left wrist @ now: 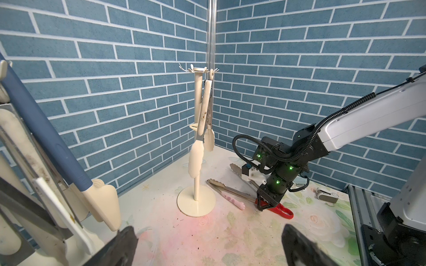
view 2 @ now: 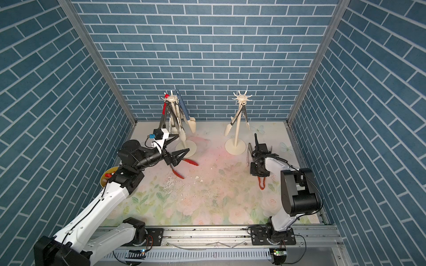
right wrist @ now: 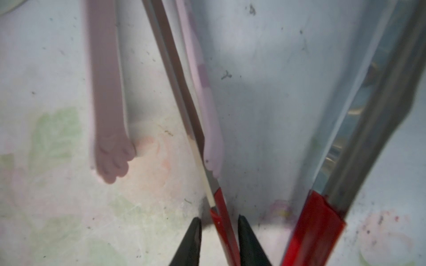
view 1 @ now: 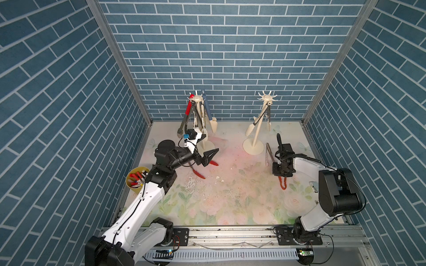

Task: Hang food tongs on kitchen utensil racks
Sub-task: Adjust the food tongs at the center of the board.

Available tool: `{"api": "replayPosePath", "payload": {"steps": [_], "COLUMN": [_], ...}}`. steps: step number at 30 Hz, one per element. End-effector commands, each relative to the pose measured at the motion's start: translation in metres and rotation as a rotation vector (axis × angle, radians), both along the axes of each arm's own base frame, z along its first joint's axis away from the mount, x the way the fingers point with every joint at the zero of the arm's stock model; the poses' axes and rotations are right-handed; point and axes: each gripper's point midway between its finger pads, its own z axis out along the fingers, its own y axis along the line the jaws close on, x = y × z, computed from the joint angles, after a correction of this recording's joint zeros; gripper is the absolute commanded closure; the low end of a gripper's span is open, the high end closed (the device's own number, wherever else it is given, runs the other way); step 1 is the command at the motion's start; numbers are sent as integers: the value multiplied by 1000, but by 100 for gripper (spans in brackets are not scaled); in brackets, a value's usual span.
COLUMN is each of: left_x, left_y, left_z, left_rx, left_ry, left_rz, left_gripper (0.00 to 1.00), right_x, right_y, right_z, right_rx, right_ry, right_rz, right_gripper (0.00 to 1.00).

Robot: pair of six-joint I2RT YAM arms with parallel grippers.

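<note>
Table (view 1: 230,207): floral cover, soiled with dark specks and pink stains. At its left edge, beside the left arm, a yellow cup (view 1: 134,189) holds small red and white items.

Left gripper (view 1: 211,143): jaws spread wide and holding nothing. It hovers above the table just in front of the left rack (view 1: 197,99). Beneath that arm lie the red-tipped tongs (view 1: 201,174), splayed open flat on the table and partly hidden by the arm.

Right gripper (right wrist: 217,220): pointed down at the table on the right side. Its jaws stand narrowly apart astride one arm of the red-sleeved tongs (right wrist: 318,230), where the red sleeve begins. A gap shows beside that arm, so it is not pinched. These tongs lie flat, with the red end toward the near side and the steel ends toward the right rack (view 1: 267,98). The pink paw-tipped tongs (right wrist: 110,152) lie on the table just beside them, between them and that rack's base.

Back of table: the left rack stands upright and carries several hung tongs. Among them are a red-and-black pair (view 1: 188,109) and a blue-handled pair (view 1: 207,107) with cream tips. The right rack stands upright, well apart from the left one, and carries one cream-tipped pair (view 1: 250,130). Blue brick-pattern walls (view 1: 230,46) stand behind.
</note>
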Motion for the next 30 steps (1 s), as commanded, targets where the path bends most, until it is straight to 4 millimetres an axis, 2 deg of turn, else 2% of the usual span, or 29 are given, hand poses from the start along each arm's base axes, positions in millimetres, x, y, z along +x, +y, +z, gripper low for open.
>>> {"api": "replayPosePath", "payload": {"steps": [1,7,16,25,30], "left_x": [-3,-3,-3,-5,-4], "left_y": [0,0,0,0,0], "left_z": [4,4,4,7,5], "left_rx": [-3,-2,0,-4,-3], "left_ry": [-10,-10,-10,-19,-15], "left_rz": [-3,-4,-4,-4,-6], "left_gripper": [1,1,1,1,1], "right_x": [-2,-1,-2,-23,-40], "right_y": [-3,-5,-1,26,49], "right_z": [-2,4,41,61,66], "right_rx": [-23,-39,-20,-29,-70], "right_ry": [37,24,-43,-17,11], "right_rz": [3,9,42,207,355], "right_gripper": [79,93,99,100,100]}}
